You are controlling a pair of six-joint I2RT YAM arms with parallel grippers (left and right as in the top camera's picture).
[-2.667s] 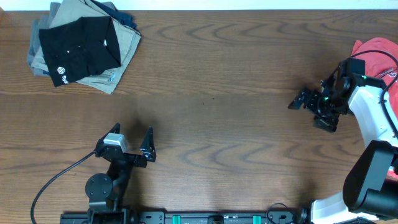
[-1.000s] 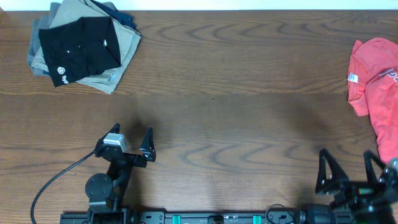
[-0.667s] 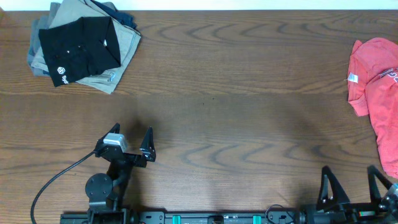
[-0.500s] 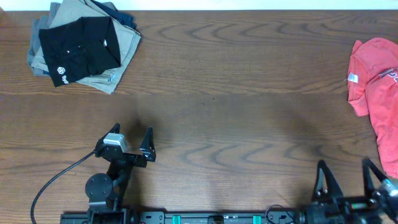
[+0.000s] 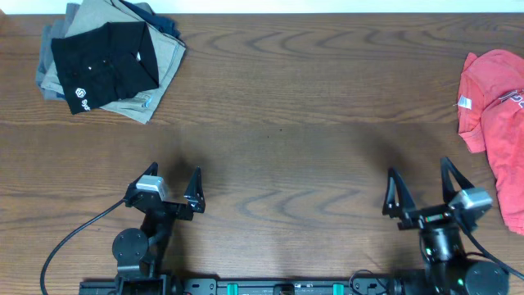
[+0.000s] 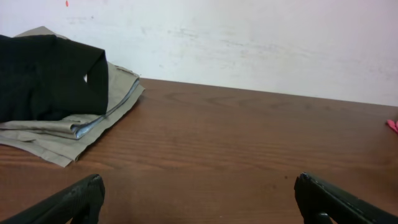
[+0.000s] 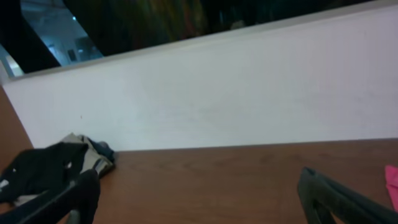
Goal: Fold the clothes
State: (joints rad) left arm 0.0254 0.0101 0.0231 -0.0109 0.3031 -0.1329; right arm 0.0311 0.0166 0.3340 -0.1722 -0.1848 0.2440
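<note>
Black clothes (image 5: 105, 64), white logo (image 5: 80, 93); red garment (image 5: 494, 90).

My right pincer (image 7: 198, 186) gapes wide over the brown wooden table (image 7: 205, 163). Far left, a soft black garment (image 7: 37, 168) lies on folded tan cloth (image 7: 93, 159).

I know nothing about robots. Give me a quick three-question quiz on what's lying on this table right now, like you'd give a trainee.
1. True or false: the black garment lies on top of the tan trousers.
2. Where on the table is the red garment? A: at the right edge. B: at the left edge. C: in the middle.
3. Fill in: both arms' jaws stand ____ and hold nothing.

Key: 1 true; 2 A; 3 open.
</note>
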